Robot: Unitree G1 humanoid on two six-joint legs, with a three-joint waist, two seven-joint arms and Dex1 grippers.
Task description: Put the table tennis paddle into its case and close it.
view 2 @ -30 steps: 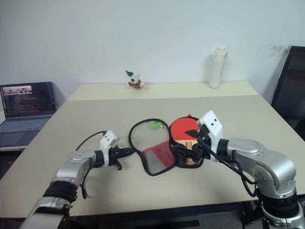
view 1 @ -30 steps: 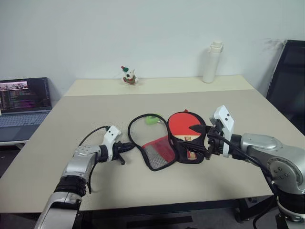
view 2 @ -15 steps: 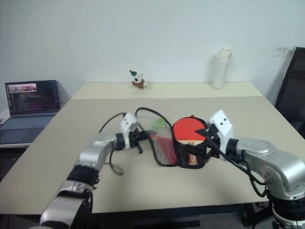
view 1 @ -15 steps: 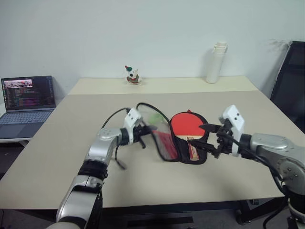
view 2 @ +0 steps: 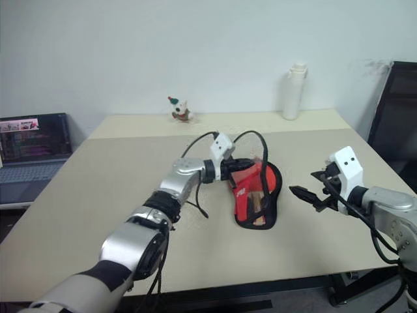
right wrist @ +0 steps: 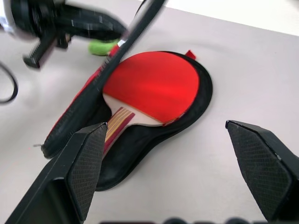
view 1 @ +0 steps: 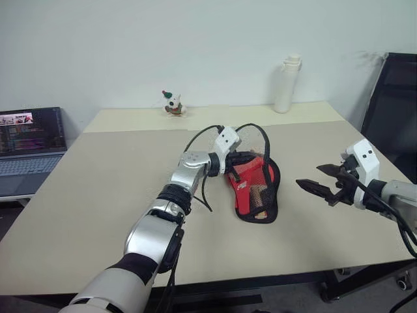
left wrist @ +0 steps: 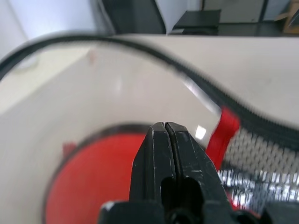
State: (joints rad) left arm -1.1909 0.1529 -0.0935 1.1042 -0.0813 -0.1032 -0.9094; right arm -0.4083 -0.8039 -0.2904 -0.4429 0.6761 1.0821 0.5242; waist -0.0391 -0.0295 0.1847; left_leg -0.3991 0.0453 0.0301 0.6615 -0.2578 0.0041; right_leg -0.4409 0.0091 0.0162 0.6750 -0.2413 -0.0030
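Note:
The case [view 1: 251, 186] lies mid-table, its black lower half [right wrist: 198, 100] flat on the table. The red-faced table tennis paddle [right wrist: 154, 84] rests inside it, striped wooden handle toward the narrow end. My left gripper [view 1: 242, 158] is shut on nothing and pushes the case's flap from outside, holding it raised and tipped over the paddle with the red mesh side outward; in the head views this hides most of the blade. In the left wrist view the shut fingertips [left wrist: 164, 128] face the red blade through the flap's black rim. My right gripper [view 1: 314, 177] hangs open to the right, apart from the case.
A small green object [right wrist: 100, 46] lies just behind the case. A white bottle [view 1: 285, 85] and a little toy figure [view 1: 171, 104] stand at the table's far edge. A laptop [view 1: 29, 140] sits off to the left, a black chair [view 1: 391, 111] to the right.
My left gripper has swung the flap up and to the right, from flat on the table to over the paddle. My right gripper has drawn back to the right, away from the case.

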